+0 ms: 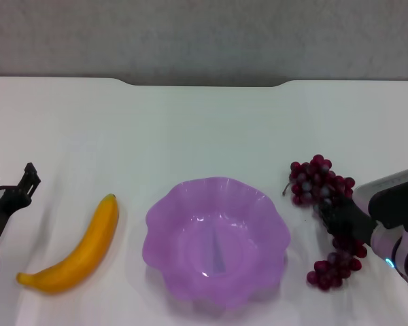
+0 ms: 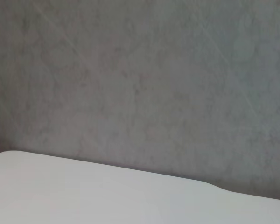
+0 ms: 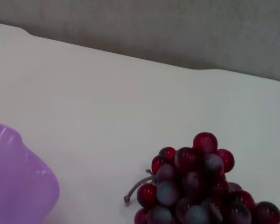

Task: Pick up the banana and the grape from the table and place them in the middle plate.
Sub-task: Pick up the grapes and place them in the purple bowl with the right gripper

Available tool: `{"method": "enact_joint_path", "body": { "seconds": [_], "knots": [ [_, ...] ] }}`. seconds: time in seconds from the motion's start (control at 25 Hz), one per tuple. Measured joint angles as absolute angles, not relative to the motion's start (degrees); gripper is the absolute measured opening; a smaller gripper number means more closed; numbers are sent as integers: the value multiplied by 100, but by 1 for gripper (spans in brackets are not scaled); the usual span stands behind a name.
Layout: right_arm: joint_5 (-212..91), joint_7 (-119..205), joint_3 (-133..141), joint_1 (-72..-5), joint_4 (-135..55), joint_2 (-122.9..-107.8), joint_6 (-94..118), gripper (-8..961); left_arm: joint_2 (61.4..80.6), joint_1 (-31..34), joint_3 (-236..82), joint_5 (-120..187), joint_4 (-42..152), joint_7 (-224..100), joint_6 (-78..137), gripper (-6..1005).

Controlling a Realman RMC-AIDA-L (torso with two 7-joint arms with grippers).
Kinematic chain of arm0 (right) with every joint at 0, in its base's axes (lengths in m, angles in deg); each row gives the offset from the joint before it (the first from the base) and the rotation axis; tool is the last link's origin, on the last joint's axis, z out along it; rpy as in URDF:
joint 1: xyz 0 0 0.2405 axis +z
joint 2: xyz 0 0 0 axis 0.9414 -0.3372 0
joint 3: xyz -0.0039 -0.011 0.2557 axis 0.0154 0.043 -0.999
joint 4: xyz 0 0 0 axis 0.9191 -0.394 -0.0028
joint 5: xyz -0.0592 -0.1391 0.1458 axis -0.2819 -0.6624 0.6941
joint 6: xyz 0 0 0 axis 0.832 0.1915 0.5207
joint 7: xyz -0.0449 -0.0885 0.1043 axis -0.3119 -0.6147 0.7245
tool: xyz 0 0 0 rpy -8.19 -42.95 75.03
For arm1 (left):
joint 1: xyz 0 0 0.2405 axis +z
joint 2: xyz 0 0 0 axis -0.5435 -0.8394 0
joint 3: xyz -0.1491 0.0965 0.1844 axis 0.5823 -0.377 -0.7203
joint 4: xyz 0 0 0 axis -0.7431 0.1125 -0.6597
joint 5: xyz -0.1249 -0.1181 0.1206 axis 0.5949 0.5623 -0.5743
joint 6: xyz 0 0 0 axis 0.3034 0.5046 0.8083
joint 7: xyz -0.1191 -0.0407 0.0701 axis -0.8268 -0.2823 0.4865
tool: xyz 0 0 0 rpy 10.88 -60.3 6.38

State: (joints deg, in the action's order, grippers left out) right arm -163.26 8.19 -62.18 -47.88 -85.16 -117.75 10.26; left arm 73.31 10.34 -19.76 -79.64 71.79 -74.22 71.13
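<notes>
- The translucent purple scalloped middle plate (image 1: 216, 244) was positioned at the centre of the plain white desk (image 1: 190, 129) with nothing in it.
- The curved yellow-orange banana (image 1: 75, 250) was laid on the desk to the left of the plate, apart from it.
- The long bunch of dark red-purple grapes (image 1: 323, 217) was laid to the right of the plate.
- The right pincer (image 1: 341, 219) was placed over the middle of the bunch; whether it was spread or pinching could not be told.
- The left pincer (image 1: 17, 190) was held spread at the left edge, apart from the banana.
</notes>
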Motion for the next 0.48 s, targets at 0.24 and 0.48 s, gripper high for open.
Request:
{"method": "enact_joint_path", "body": {
  "seconds": [0.24, 0.48],
  "knots": [
    [-16326, 819, -6207, -4796, -8536, -11775, 1035, 346, 7332, 1034, -1976, -7964, 7191, -7424, 7113, 766],
    [-16326, 819, -6100, -4799, -8532, -11775, 1245, 324, 7332, 1028, -1977, -7964, 7214, -7416, 7112, 766]
  ]
}}
